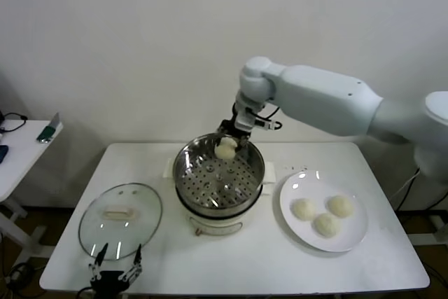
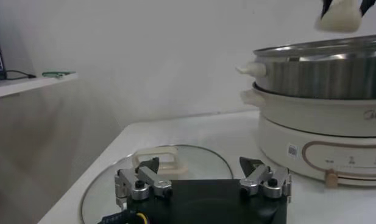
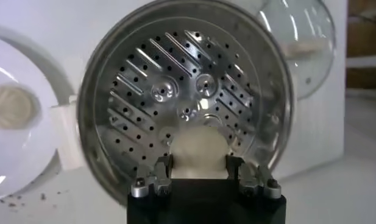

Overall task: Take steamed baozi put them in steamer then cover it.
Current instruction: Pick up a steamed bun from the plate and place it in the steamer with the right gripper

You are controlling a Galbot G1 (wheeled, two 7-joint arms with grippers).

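My right gripper point(image 1: 227, 146) hangs over the far rim of the steamer point(image 1: 189, 180), shut on one cream-white baozi point(image 1: 225, 149). From the right wrist the baozi point(image 3: 198, 152) sits squeezed between the two fingers point(image 3: 165, 169), above the perforated tray point(image 3: 145, 91). Three more baozi point(image 1: 325, 214) lie on the white plate point(image 1: 357, 236) to the right of the steamer. In the left wrist view the held baozi point(image 2: 337, 17) hangs above the steamer's steel wall point(image 2: 322, 76). My left gripper point(image 1: 116, 265) is parked at the table's front left edge, open, just in front of the lid.
The glass lid point(image 1: 91, 225) with its cream handle point(image 1: 117, 211) lies flat on the table left of the steamer. A side table point(image 1: 21, 148) with small items stands further left. The steamer's white base point(image 2: 309, 143) has a control panel facing the front.
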